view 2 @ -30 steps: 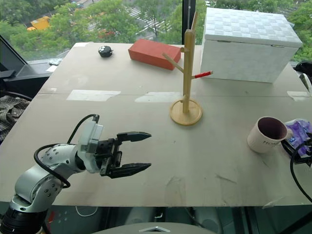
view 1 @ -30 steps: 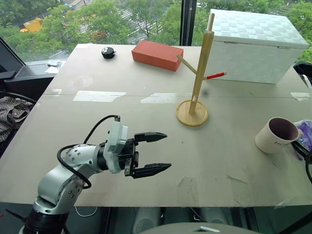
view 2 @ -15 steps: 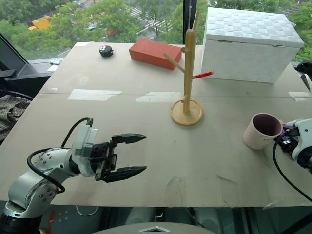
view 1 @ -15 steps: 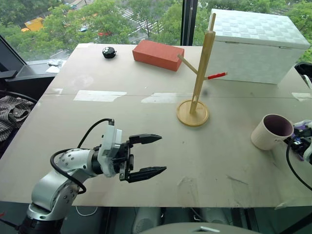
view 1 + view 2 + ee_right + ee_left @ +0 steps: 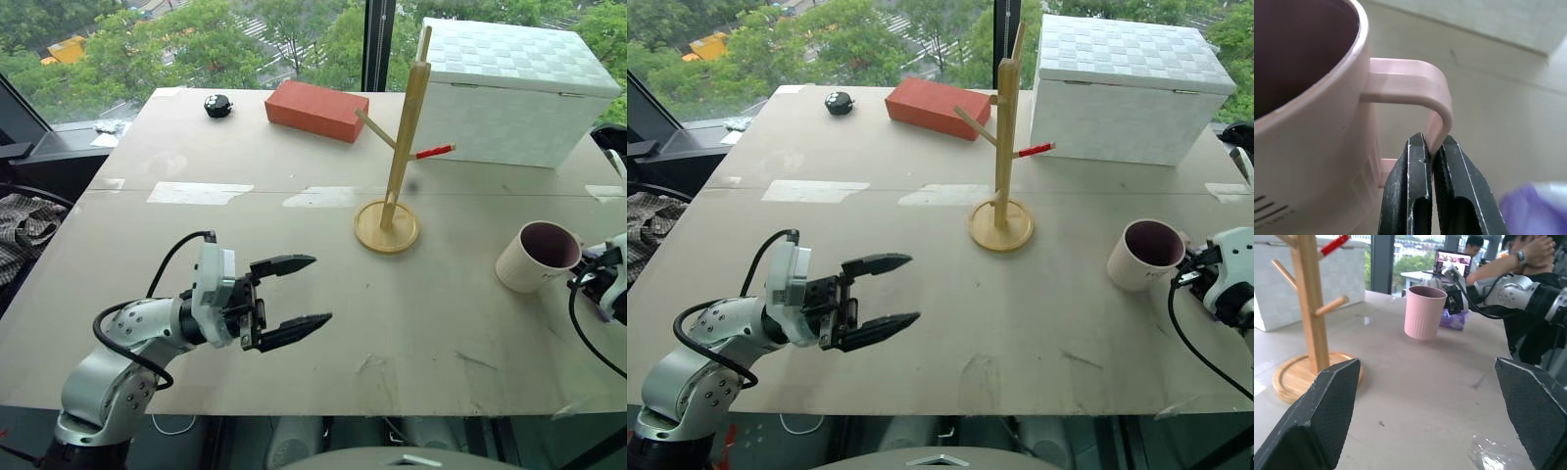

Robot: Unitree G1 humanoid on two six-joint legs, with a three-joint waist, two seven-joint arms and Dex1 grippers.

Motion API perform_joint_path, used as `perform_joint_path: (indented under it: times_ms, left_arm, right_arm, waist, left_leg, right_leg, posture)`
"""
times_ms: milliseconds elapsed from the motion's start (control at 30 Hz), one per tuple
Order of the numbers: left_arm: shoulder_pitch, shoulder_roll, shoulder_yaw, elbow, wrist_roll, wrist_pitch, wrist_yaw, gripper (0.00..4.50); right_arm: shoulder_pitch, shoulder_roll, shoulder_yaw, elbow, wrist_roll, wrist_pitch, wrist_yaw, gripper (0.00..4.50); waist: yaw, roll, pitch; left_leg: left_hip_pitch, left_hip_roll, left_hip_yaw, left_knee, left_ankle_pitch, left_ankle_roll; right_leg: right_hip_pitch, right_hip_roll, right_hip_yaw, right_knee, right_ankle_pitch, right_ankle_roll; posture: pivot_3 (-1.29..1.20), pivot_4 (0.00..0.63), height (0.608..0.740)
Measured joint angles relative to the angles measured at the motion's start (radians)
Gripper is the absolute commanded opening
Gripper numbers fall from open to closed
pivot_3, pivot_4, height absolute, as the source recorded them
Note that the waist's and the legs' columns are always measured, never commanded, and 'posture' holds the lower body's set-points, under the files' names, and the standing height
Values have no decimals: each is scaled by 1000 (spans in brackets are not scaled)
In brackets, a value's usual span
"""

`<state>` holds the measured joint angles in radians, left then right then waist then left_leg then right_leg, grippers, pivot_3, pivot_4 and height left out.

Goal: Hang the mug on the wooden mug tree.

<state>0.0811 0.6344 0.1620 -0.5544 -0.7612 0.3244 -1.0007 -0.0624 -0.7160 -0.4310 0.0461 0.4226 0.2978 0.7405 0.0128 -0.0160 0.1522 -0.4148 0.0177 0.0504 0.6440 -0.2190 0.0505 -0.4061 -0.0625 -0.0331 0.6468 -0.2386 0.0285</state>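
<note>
On desk right: mug [image 5: 1142, 254], side lettering unreadable | right gripper [image 5: 1432, 161] clamped on mug handle | left gripper [image 5: 294, 299] spread apart | wooden mug tree [image 5: 397, 157] upright mid-desk

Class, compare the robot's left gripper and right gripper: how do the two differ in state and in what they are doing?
The left gripper has its two black fingers spread open and holds nothing; the right gripper is shut on the handle of the pale pink mug. The left gripper hangs over bare tabletop, away from the light-wood mug tree; the right gripper sits at the table's right edge. Both have black fingers.
</note>
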Motion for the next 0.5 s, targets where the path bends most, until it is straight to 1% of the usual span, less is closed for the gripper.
perform_joint_path:
  times_ms: [67, 167, 233, 300, 400, 467, 500]
  left_arm:
    - [2, -25, 17, 23, 8, -30, 3, 4500]
    - [3, -31, 54, 49, 3, -52, -7, 4500]
    - [9, -30, 82, 59, -28, -51, -21, 4500]
    - [25, -16, 115, 63, -76, -27, -26, 4500]
    - [37, -4, 139, 59, -112, 0, -21, 4500]
    - [42, 1, 144, 50, -136, 26, -3, 4500]
    - [44, 1, 146, 44, -143, 32, 3, 4500]
  right_arm:
    - [-42, -9, 13, -49, 32, 36, 16, 23]
    - [-135, -61, 60, -149, 77, 108, 48, 23]
    - [-211, -104, 105, -190, 89, 146, 77, 23]
    - [-337, -134, 189, -176, 87, 197, 111, 23]
    - [-470, -148, 273, -117, 71, 225, 165, 23]
    - [-606, -142, 365, -4, 41, 234, 228, 23]
    - [-636, -141, 385, 18, 31, 234, 244, 23]
  waist:
    - [0, 0, 0]
    - [-1, 1, 0]
    - [1, 0, 1]
    - [-3, 0, 1]
    - [1, -1, 2]
    - [1, -1, 3]
    - [3, -1, 3]
  left_leg:
    - [0, 0, 0, 0, 0, 0]
    - [0, 0, 0, 0, 0, 0]
    - [0, 1, -1, 0, 0, 0]
    - [-1, 1, 0, 0, 0, 0]
    - [-1, 1, 0, 0, 0, 0]
    - [-2, 0, 0, 1, 0, 0]
    - [-2, 0, 0, 1, 0, 0]
  right_leg:
    - [0, 0, 0, 0, 0, 0]
    - [0, 0, 0, 0, 0, 0]
    - [0, 0, -1, 0, 0, 0]
    - [-1, -1, 0, 0, 0, 0]
    - [-1, -2, -1, 0, 0, -1]
    - [-2, -2, -1, 0, 0, -1]
    - [-2, -2, -1, 0, 0, -1]
  posture:
    - [0, 150, 740]
    - [0, 150, 740]
    - [0, 150, 740]
    - [0, 150, 740]
    - [0, 150, 740]
    - [0, 150, 740]
    - [0, 150, 740]
